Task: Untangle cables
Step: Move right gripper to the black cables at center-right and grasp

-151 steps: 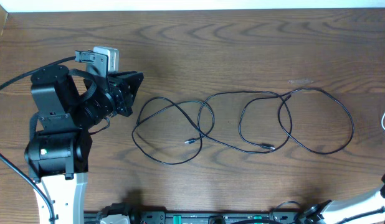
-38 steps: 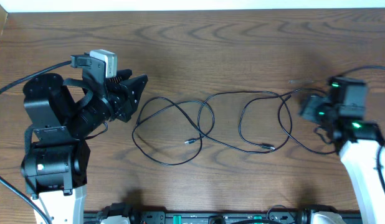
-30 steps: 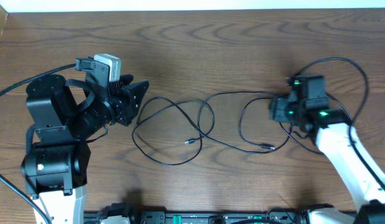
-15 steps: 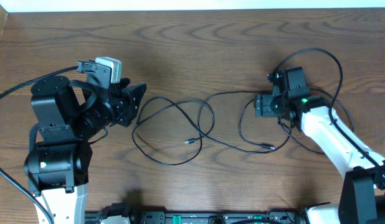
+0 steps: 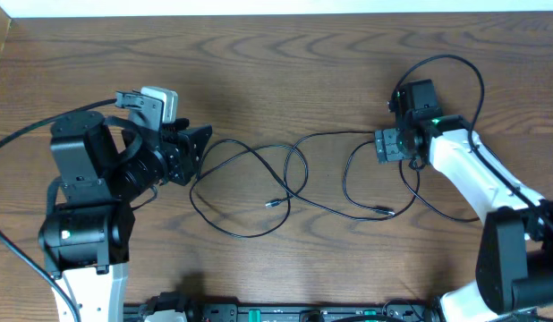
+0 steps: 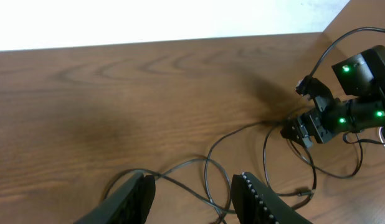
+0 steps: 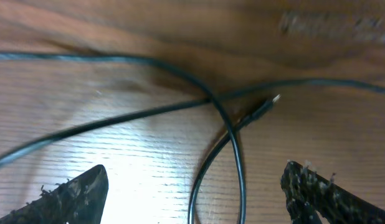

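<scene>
On the wooden table (image 5: 303,63) the black cables (image 7: 210,98) lay crossed, none freed; my left gripper (image 6: 192,180) and right gripper (image 7: 195,171) gaped empty.

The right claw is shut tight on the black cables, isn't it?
No. The right gripper is open, not shut: its fingers stand wide apart above the black cables, holding nothing. The right wrist view shows it.

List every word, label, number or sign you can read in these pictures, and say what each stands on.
No text can be read in any view.
Pale smudge on the table: too blurred to tell whether it is writing.
Right arm: green lights only, no label that can be read.
Cables: no print visible.
</scene>
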Motion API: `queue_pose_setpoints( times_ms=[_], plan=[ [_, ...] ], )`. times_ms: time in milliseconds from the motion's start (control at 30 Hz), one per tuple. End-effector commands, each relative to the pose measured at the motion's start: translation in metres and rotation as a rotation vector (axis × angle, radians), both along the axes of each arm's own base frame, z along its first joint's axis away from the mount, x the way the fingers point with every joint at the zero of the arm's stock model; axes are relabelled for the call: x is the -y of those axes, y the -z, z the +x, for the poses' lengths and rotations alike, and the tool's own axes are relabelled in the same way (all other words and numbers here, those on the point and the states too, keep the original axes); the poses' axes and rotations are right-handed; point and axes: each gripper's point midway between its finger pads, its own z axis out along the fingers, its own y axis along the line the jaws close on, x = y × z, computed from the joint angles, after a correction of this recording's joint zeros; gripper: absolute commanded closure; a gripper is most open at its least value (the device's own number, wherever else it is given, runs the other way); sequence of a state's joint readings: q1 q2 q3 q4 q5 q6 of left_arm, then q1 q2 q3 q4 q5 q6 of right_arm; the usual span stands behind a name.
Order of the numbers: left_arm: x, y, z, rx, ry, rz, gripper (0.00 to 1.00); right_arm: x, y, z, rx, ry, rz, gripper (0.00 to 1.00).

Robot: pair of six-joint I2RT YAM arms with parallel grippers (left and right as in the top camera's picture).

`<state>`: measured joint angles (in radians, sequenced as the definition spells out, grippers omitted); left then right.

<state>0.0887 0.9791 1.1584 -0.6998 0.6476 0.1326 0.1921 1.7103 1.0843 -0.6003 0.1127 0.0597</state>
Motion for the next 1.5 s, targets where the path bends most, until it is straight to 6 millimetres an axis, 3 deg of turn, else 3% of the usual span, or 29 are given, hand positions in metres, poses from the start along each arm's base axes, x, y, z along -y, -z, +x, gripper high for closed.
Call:
queue_pose_setpoints(
  times_ms=[0,167,700,1000,1133,1233,1333,1400,1467],
  plan=[
    [-0.001,0.012,-0.001,-0.016,0.004,0.014,0.54,0.005,0.009,-0.002,-0.038,0.002,-0.031,0.14],
    [-0.001,0.022,-0.001,-0.034,0.004,0.012,0.54,0.011,0.015,-0.007,-0.065,0.031,-0.053,0.12],
    [-0.001,0.02,0.0,-0.021,0.004,0.012,0.54,0.026,0.018,-0.006,-0.077,0.064,-0.046,0.11],
    [-0.001,0.02,0.0,-0.021,0.004,0.012,0.54,0.023,0.043,-0.007,-0.131,0.052,-0.037,0.13],
    [-0.001,0.02,0.0,-0.02,0.004,0.012,0.55,0.022,0.045,-0.004,-0.119,0.06,-0.033,0.14],
    [-0.001,0.02,0.0,-0.021,0.005,0.012,0.54,0.022,0.045,-0.003,-0.117,0.061,-0.032,0.22],
    [-0.001,0.02,0.0,-0.021,0.004,0.012,0.55,0.022,0.046,-0.004,-0.123,0.062,-0.027,0.43],
    [-0.001,0.02,0.0,-0.021,0.004,0.012,0.54,0.021,0.05,-0.005,-0.135,0.059,-0.016,0.51],
    [0.0,0.02,0.0,-0.023,0.005,0.011,0.54,0.016,0.054,-0.007,-0.149,0.052,0.011,0.73]
  ],
)
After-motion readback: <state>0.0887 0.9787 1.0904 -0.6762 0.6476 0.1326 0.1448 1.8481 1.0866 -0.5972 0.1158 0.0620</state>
